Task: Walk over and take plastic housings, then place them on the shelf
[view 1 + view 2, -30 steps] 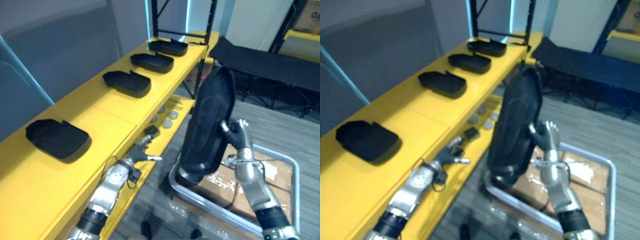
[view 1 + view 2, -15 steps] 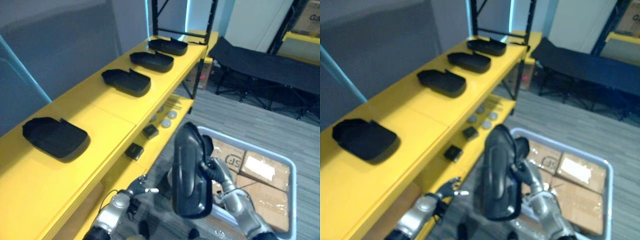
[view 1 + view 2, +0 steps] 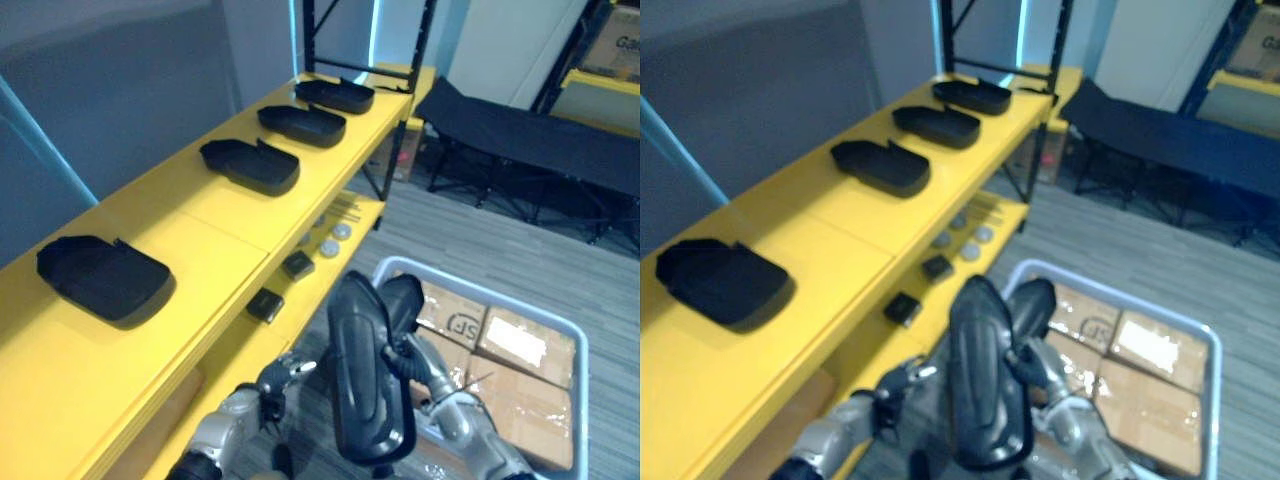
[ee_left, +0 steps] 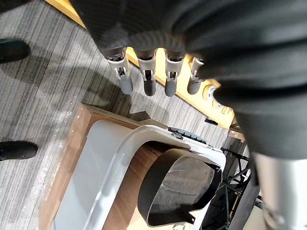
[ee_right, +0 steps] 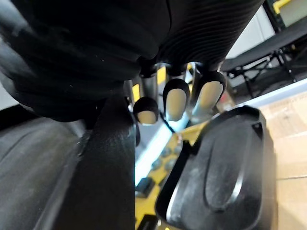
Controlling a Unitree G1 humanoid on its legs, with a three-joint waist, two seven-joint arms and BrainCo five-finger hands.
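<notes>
The robot's right hand clasps a smooth black plastic housing, an oval shell held upright on edge just right of the yellow shelf. The left hand, fingers loose and empty, hangs low beside the shelf's lower tier. Four matching housings lie spaced along the top. To the right, a grey-railed cart carries cardboard boxes.
</notes>
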